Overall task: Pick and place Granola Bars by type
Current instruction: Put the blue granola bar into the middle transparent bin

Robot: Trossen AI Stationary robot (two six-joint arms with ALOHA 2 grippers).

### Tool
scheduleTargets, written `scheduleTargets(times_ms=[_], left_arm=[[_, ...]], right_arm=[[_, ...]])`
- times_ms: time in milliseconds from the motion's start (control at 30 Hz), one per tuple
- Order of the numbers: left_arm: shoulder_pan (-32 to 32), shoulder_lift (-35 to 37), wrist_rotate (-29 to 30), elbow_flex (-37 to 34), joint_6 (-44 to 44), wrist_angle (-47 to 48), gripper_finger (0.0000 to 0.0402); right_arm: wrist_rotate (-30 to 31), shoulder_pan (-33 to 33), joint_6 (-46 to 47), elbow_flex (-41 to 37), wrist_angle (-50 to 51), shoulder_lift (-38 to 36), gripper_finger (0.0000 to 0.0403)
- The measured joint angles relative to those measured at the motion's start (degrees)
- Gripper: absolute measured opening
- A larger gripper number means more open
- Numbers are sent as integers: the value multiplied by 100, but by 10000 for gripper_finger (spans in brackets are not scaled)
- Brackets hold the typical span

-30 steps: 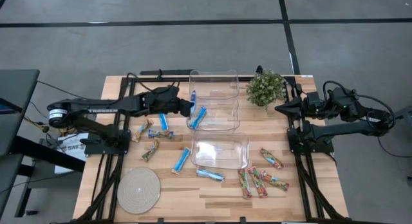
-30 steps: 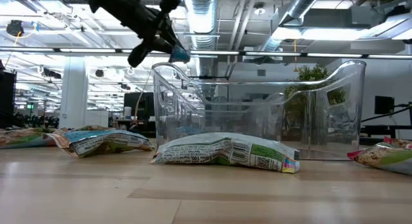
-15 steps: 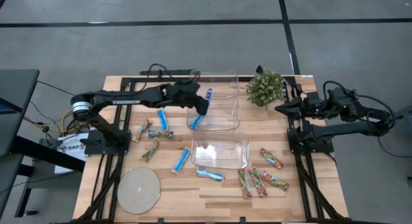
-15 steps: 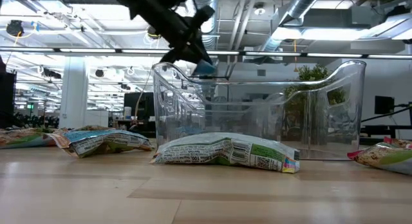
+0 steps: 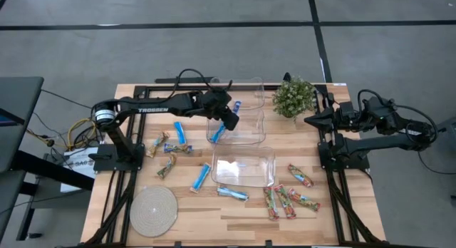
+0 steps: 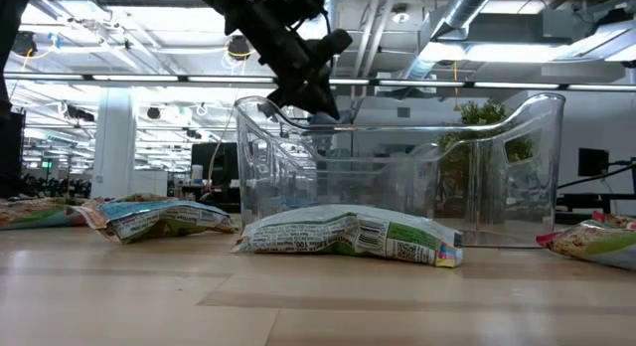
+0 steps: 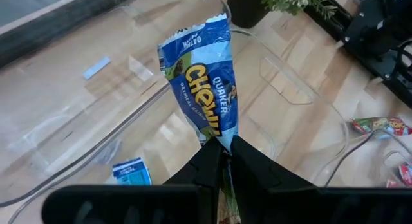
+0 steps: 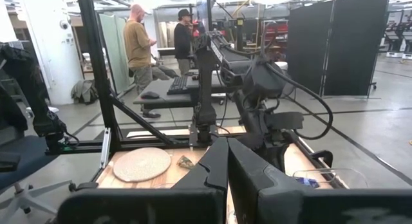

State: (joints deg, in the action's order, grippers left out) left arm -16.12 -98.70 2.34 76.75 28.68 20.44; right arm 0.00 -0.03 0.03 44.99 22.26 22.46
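left arm: stretched across the worktop's far half, left gripper [image 5: 233, 111] raised, fingers [image 7: 209, 165] pinched together
right arm: folded at the right edge, right gripper [image 5: 311, 120] closed

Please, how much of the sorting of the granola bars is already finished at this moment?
Only the start. One bright blue wrapped bar lies in the middle clear plastic bin. The left claw is shut on another blue Chewy bar above the bins. Left on the wooden table: blue bars, brownish bars and red-green bars. The right claw waits shut beside the small green plant.
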Motion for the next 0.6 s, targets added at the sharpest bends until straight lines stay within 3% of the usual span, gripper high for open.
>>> scheduleTargets(times_ms=[300,600], left_arm=[[57,-54,280,0,-12,270,22],[151,-380,179,-11,-11,308,22]], right_arm=[[0,1,0,0,0,0,0],[0,0,0,0,-2,1,0]])
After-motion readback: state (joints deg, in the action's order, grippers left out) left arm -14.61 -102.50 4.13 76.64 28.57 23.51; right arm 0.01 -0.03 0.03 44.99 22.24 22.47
